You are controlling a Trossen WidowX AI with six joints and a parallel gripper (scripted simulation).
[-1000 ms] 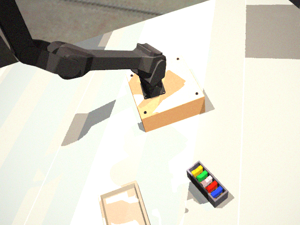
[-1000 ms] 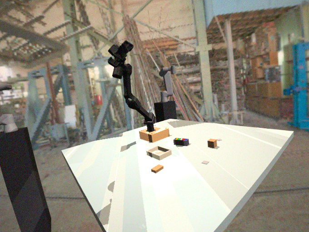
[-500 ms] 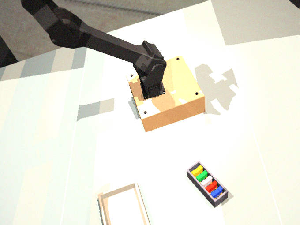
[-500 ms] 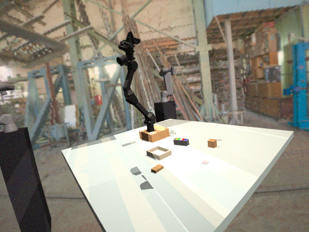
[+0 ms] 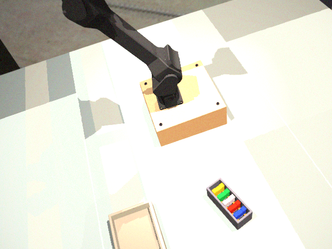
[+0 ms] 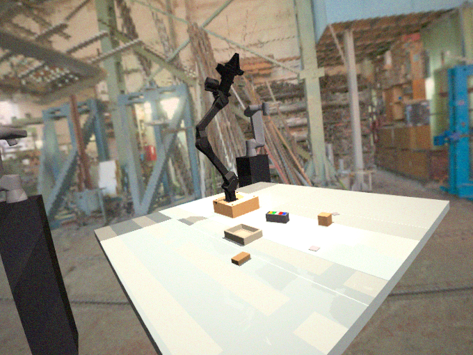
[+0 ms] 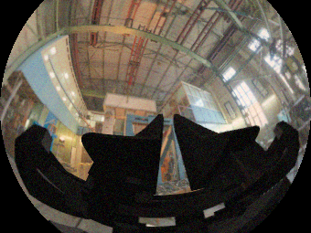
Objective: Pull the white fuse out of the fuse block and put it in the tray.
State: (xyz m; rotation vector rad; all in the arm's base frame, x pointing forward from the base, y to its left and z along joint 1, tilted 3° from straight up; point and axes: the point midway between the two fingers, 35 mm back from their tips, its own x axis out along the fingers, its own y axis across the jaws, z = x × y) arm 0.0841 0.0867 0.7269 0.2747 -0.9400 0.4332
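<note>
White among its coloured neighbours, the fuse (image 5: 228, 200) sits in the middle slot of the grey fuse block (image 5: 243, 221), between the green fuse (image 5: 223, 194) and the red fuse (image 5: 234, 206); a yellow fuse (image 5: 217, 188) and a blue fuse (image 5: 239, 212) take the end slots. The block rests on the pale surface (image 5: 193, 163), well apart from the beige tray (image 5: 113, 224), which lies nearer the left edge of the top view (its floor shows nothing inside).

From a wooden base (image 5: 193, 127) the black arm (image 5: 130, 38) rises steeply, and the exterior view shows it reaching high above the surface with the gripper (image 6: 232, 65) turned upward, far from fuse block and tray alike. At the wrist camera the gripper's dark fingers stand nearly together, a slim gap between them, framed against roof beams; nothing is held there.

Elsewhere on the surface the exterior view shows a small brown cube (image 6: 324, 218) and a flat brown block (image 6: 240, 258), each well apart from the fuse block.
</note>
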